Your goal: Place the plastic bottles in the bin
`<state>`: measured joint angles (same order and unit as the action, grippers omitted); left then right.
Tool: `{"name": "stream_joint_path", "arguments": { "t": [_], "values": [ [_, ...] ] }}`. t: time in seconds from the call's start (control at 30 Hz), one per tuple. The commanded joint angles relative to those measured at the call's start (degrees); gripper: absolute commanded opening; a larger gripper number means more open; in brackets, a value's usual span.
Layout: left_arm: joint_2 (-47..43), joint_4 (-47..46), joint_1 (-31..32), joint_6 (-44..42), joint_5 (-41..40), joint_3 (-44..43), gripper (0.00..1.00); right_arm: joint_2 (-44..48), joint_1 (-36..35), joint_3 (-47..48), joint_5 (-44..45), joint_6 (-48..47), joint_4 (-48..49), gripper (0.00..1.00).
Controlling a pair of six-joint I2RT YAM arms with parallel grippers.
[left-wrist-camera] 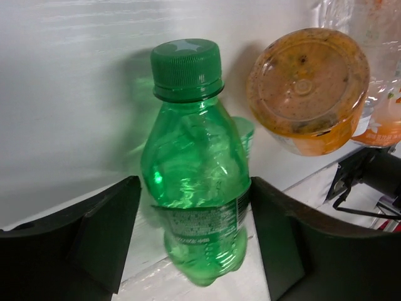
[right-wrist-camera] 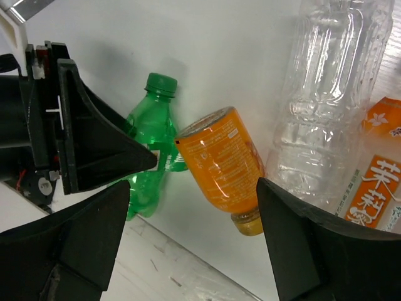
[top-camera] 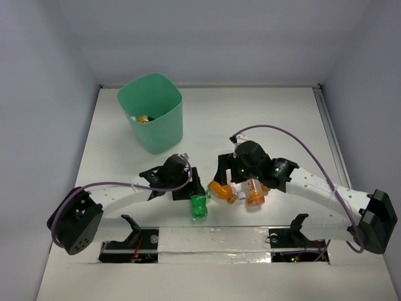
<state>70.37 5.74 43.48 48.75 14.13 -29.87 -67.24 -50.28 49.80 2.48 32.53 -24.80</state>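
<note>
The mint-green bin (top-camera: 156, 128) stands at the back left with an orange bottle (top-camera: 143, 118) inside. A green bottle (top-camera: 199, 205) lies near the front edge. In the left wrist view it (left-wrist-camera: 194, 169) sits between my left gripper's (left-wrist-camera: 194, 251) open fingers, close to the right one. My left gripper (top-camera: 197, 191) is over it. My right gripper (top-camera: 233, 184) is open around a stubby orange bottle (right-wrist-camera: 222, 163), not gripping it. A clear bottle (right-wrist-camera: 332, 94) and a white-labelled orange bottle (right-wrist-camera: 376, 182) lie beside it. Another orange bottle (top-camera: 254, 191) shows from above.
The two grippers are close together near the table's front middle; the left gripper's fingers (right-wrist-camera: 81, 138) show in the right wrist view. A taped strip (top-camera: 213, 233) runs along the front edge by the arm bases. White walls enclose the table.
</note>
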Motion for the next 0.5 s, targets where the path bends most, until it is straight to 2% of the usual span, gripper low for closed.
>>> {"name": "stream_joint_path", "arguments": {
  "t": [0.0, 0.03, 0.2, 0.33, 0.43, 0.47],
  "values": [
    [0.9, 0.0, 0.8, 3.2, -3.8, -1.4, 0.59, -2.7, -0.3, 1.5, -2.0, -2.6, 2.7, 0.86],
    [0.7, 0.1, 0.8, 3.6, -4.6, -1.0, 0.52, -3.6, -0.3, 1.8, -2.0, -3.7, 2.3, 0.86],
    [-5.1, 8.0, 0.8, 4.4, -7.9, -0.7, 0.36, -7.0, -0.8, 2.3, -3.4, -6.4, 1.3, 0.86],
    [-12.5, 18.9, 0.8, 3.7, -13.2, -5.7, 0.33, -9.0, -0.8, 3.0, -3.8, -8.3, 1.6, 0.86],
    [-16.9, 27.8, 0.8, 3.1, -18.4, -13.6, 0.33, -10.8, -0.8, 3.2, -4.0, -9.1, 2.0, 0.86],
    [-17.8, 29.9, 0.8, 2.5, -19.7, -18.8, 0.33, -11.2, -0.8, 3.0, -3.9, -9.2, 2.9, 0.86]
  ]
}}
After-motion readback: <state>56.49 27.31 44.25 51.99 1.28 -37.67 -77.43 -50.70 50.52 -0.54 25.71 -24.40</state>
